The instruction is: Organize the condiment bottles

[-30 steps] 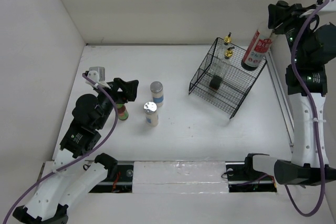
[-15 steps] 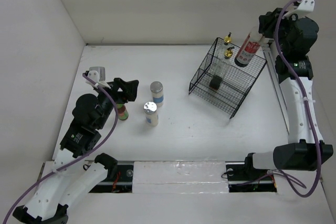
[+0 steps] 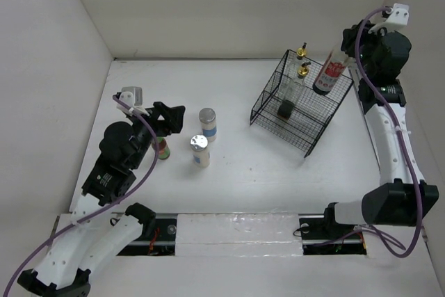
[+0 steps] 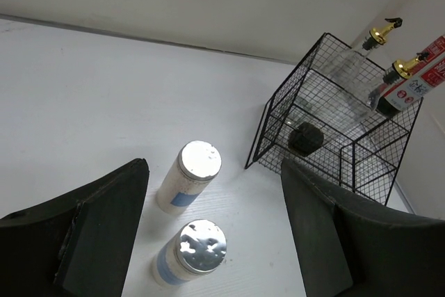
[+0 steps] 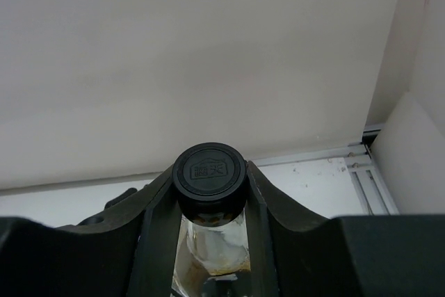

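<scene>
Step in hand: loading the tall black-capped, red-labelled bottle [image 3: 327, 76] into the black wire basket [image 3: 299, 126] at the table's [image 3: 243, 186] 2 o'clock.
Right fingers [image 5: 156, 206]: clamped on the bottle's neck under the cap. It hangs tilted over the basket's 1 o'clock corner, beside two clear bottles with gold pourers [image 3: 295, 83].
Left fingers [image 4: 97, 227]: apart and empty, near the small green-capped bottle [image 3: 163, 148] at 9 o'clock. Two short silver-lidded jars [image 3: 200, 151] stand at its 3 o'clock.
Next move: likely straighten the bottle, lower it clear of the pourers, then release.

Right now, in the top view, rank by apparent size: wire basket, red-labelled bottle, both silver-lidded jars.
1. wire basket.
2. red-labelled bottle, lifted nearer the camera, so possibly flattered.
3. far silver-lidded jar and near silver-lidded jar look alike; I won't rank them.
</scene>
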Tool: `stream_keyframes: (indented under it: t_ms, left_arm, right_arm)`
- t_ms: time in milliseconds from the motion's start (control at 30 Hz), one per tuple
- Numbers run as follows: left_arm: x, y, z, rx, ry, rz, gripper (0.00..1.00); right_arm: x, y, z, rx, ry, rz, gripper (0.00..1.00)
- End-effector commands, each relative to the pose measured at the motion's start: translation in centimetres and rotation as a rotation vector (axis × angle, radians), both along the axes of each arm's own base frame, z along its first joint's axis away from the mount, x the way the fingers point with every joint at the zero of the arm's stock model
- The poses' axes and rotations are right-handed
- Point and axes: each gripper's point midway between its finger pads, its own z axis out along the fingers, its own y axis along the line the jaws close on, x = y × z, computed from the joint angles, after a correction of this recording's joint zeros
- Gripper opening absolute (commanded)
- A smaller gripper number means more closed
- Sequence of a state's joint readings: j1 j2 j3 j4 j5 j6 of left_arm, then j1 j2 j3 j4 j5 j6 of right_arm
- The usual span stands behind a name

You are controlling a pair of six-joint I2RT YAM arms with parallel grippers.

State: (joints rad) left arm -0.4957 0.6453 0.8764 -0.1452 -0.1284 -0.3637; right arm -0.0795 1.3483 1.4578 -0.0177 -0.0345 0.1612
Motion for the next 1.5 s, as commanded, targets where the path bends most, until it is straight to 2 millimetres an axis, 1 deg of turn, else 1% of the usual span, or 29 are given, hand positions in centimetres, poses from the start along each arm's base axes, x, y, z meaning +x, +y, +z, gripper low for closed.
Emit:
stream_keyframes:
  t_ms: [0, 100, 133, 167, 200, 300, 333, 400, 500, 567, 633, 667, 733, 767, 833, 900, 933, 967, 1000, 1033, 1067, 1100, 1167, 1200, 1233, 1333, 1400, 1433, 1467]
  left_arm:
    - [0.3, 0.0, 1.5, -0.014, -0.052, 0.003, 0.73]
    - [0.3, 0.0, 1.5, -0.014, -0.052, 0.003, 0.73]
    - [0.3, 0.0, 1.5, -0.014, -0.052, 0.003, 0.73]
    - [0.3, 0.0, 1.5, -0.014, -0.052, 0.003, 0.73]
    - [0.3, 0.0, 1.5, -0.014, -0.052, 0.003, 0.73]
    - [0.4, -0.1, 1.3, -0.01, -0.044, 0.003, 0.73]
    - [0.4, -0.1, 1.3, -0.01, -0.044, 0.003, 0.73]
    - [0.4, -0.1, 1.3, -0.01, -0.044, 0.003, 0.73]
    - [0.4, -0.1, 1.3, -0.01, -0.044, 0.003, 0.73]
    - [0.4, -0.1, 1.3, -0.01, -0.044, 0.003, 0.73]
    - [0.4, -0.1, 1.3, -0.01, -0.044, 0.003, 0.73]
    - [0.4, -0.1, 1.3, -0.01, -0.044, 0.003, 0.73]
    - [0.4, -0.1, 1.3, -0.01, -0.044, 0.003, 0.73]
    - [0.3, 0.0, 1.5, -0.014, -0.052, 0.003, 0.73]
    - [0.3, 0.0, 1.5, -0.014, -0.052, 0.003, 0.73]
    - [0.3, 0.0, 1.5, -0.014, -0.052, 0.003, 0.73]
    - [0.3, 0.0, 1.1, -0.01, -0.044, 0.003, 0.73]
    - [0.3, 0.0, 1.1, -0.01, -0.044, 0.003, 0.73]
    - [0.3, 0.0, 1.1, -0.01, -0.044, 0.003, 0.73]
    - [0.3, 0.0, 1.1, -0.01, -0.044, 0.003, 0.73]
    - [0.3, 0.0, 1.1, -0.01, -0.044, 0.003, 0.73]
    - [0.3, 0.0, 1.1, -0.01, -0.044, 0.003, 0.73]
    - [0.3, 0.0, 1.1, -0.01, -0.044, 0.003, 0.73]
    - [0.3, 0.0, 1.1, -0.01, -0.044, 0.003, 0.73]
    - [0.3, 0.0, 1.1, -0.01, -0.044, 0.003, 0.73]
    - [0.3, 0.0, 1.1, -0.01, -0.044, 0.003, 0.73]
    - [0.3, 0.0, 1.1, -0.01, -0.044, 0.003, 0.73]
    - [0.3, 0.0, 1.1, -0.01, -0.044, 0.003, 0.73]
    - [0.3, 0.0, 1.1, -0.01, -0.044, 0.003, 0.73]
  right_arm:
    - [-1.2, -0.7, 6.5, -0.008, -0.246, -0.031, 0.17]
    - [-1.0, -0.7, 4.6, -0.006, -0.22, -0.031, 0.17]
    - [-1.2, -0.7, 4.6, -0.007, -0.236, -0.031, 0.17]
    - [-0.8, -0.9, 3.0, -0.003, -0.211, -0.04, 0.17]
    - [-1.1, -0.8, 2.9, -0.004, -0.217, -0.04, 0.17]
    - [-0.8, -1.2, 1.4, 0.002, -0.191, -0.061, 0.17]
    - [-0.8, -0.8, 1.4, 0.003, -0.191, -0.052, 0.17]
    - [-0.6, -1.3, 0.2, 0.009, -0.167, -0.08, 0.17]
    - [-1.0, -2.0, 0.5, 0.007, -0.176, -0.121, 0.17]
    - [-1.2, -2.2, 1.8, 0.008, -0.202, -0.129, 0.17]
    - [-1.4, -2.4, 2.4, 0.001, -0.207, -0.142, 0.17]
    - [-1.1, -2.6, 2.1, 0.003, -0.198, -0.154, 0.17]
    - [-0.8, -2.5, 2.8, -0.003, -0.211, -0.157, 0.17]
    - [-0.2, -2.5, 2.5, -0.003, -0.2, -0.157, 0.17]
    - [0.3, -2.5, 2.5, 0.002, -0.192, -0.167, 0.17]
    - [0.3, -2.6, 2.4, -0.015, -0.189, -0.187, 0.17]
    - [0.3, -2.3, 2.4, -0.011, -0.189, -0.188, 0.17]
    - [0.3, -2.5, 2.2, -0.019, -0.192, -0.202, 0.17]
    - [0.6, -2.0, 1.3, -0.019, -0.178, -0.19, 0.17]
    - [0.7, -2.0, 0.7, -0.02, -0.166, -0.19, 0.17]
    - [0.8, -1.1, 0.4, -0.018, -0.167, -0.17, 0.17]
    - [1.0, -0.9, -1.3, -0.026, -0.133, -0.177, 0.17]
    - [0.8, -0.4, -2.2, -0.021, -0.139, -0.18, 0.17]
    - [1.0, 0.3, -4.3, -0.024, -0.105, -0.163, 0.17]
    - [0.8, 0.1, -4.6, -0.021, -0.108, -0.179, 0.17]
    - [1.0, 0.7, -5.4, -0.026, -0.097, -0.18, 0.17]
    - [0.9, 0.5, -5.2, -0.021, -0.093, -0.209, 0.17]
    - [1.1, 0.4, -4.3, -0.027, -0.105, -0.21, 0.17]
    - [1.3, 0.4, -3.8, -0.028, -0.104, -0.21, 0.17]
